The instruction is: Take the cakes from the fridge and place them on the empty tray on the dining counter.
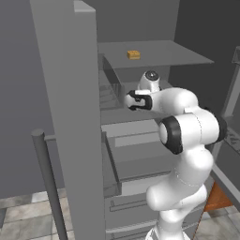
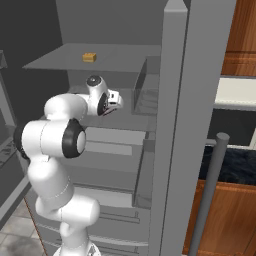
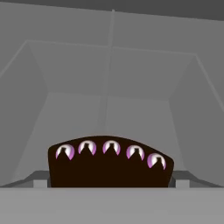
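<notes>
Arm folded, elbow high, wrist reaching into open fridge [image 1: 70, 117], pincer [image 3: 109, 181] spread wide — dark brown cake slice [image 3: 109, 162] between its tips

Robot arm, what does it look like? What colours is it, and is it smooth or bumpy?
The arm is glossy white and smooth, built from fat rounded segments like sausages. Black rings sit at its joints, and a grey round cap tops the wrist. Its hand is white with black parts.

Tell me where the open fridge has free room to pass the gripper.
Top shelf: bare around the orange-tan cake. Lower compartment: bare floor behind the dark brown cake; tight at the front, where that cake spans the gripper.
</notes>
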